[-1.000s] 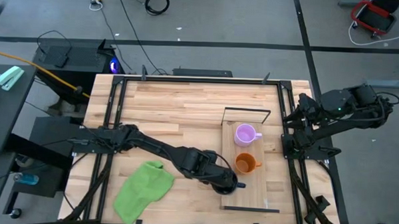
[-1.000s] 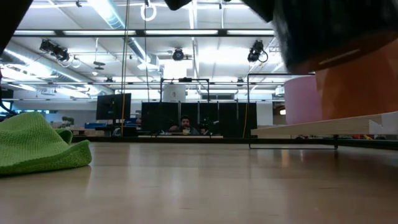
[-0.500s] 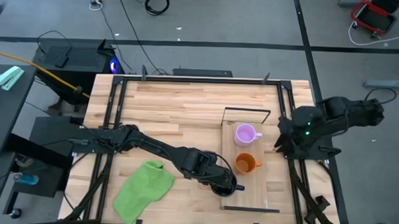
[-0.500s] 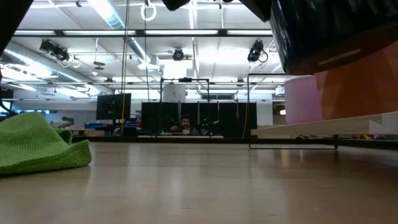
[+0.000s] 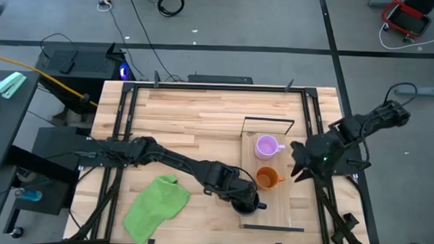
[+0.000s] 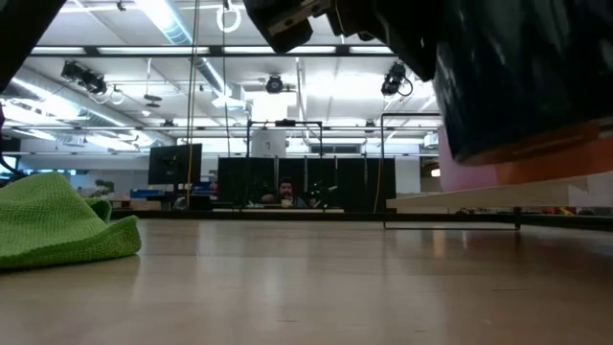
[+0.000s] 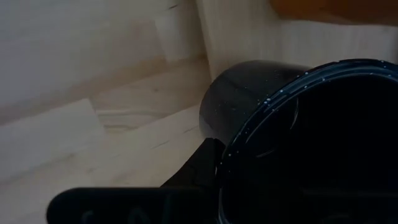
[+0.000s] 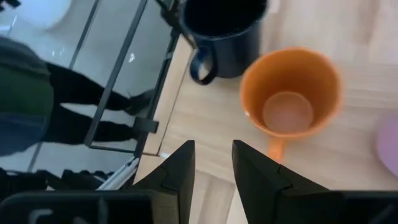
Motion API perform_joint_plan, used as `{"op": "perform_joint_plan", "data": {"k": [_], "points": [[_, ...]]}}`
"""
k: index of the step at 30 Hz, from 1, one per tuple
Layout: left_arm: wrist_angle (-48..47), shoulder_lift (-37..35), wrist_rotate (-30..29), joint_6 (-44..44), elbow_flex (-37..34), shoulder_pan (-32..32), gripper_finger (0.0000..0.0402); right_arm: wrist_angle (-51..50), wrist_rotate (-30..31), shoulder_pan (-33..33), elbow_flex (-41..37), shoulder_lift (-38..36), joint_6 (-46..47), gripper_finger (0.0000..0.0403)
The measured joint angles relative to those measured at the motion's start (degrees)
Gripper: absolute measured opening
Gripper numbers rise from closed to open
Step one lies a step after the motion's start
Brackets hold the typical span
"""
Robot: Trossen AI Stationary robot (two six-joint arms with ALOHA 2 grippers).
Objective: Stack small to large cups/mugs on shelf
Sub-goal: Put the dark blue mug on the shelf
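Note:
The black mug (image 5: 248, 204) hangs in my left gripper (image 5: 243, 201) over the near left corner of the light-wood shelf (image 5: 286, 204). In the low view the black mug (image 6: 527, 86) fills the upper right, its bottom above the board (image 6: 479, 199). The orange mug (image 5: 266, 177) and the purple mug (image 5: 265, 146) stand upright on the shelf, purple farther away. My right gripper (image 5: 296, 168) is open at the shelf's right edge. In its wrist view it (image 8: 211, 163) hovers over the board near the orange mug (image 8: 291, 99). My left gripper holds the black mug by its rim (image 7: 249, 130), coming from above. One finger (image 7: 196, 171) lies against the outside of the wall; the other is hidden by the mug. The mug is upright, with its handle (image 8: 202, 68) turned toward the table's right.
A green cloth (image 5: 155, 204) lies crumpled on the table's near left. Thin black wire frames stand at the shelf's far end (image 5: 269, 122) and near end (image 5: 271, 227). Bare planks (image 5: 195, 114) fill the far left and middle of the table.
My left gripper has lowered the black mug toward the shelf's near end, shifting slightly right. My right arm has swung in from the table's right edge toward the shelf, and its gripper now stands beside the orange mug. The orange and purple mugs have stayed put.

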Motion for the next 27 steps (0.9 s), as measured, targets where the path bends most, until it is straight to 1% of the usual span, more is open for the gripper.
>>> {"op": "perform_joint_plan", "data": {"k": [5,10,16,27], "points": [[0.1,0.0,0.0,0.1,0.0,0.0,0.0024,1.9,1.1,4.2,0.0,3.9,0.1,0.0114],[-0.6,0.0,0.0,0.0,0.0,-0.1,0.0024,2.9,3.1,6.8,0.0,6.5,0.4,0.0114],[-1.0,0.5,0.0,0.0,0.0,0.0,0.0024,4.6,4.3,7.6,0.0,7.2,0.4,0.0114],[-0.8,1.6,0.0,0.0,0.0,0.0,0.0024,4.9,5.3,7.6,0.0,7.2,0.8,0.0114]]}}
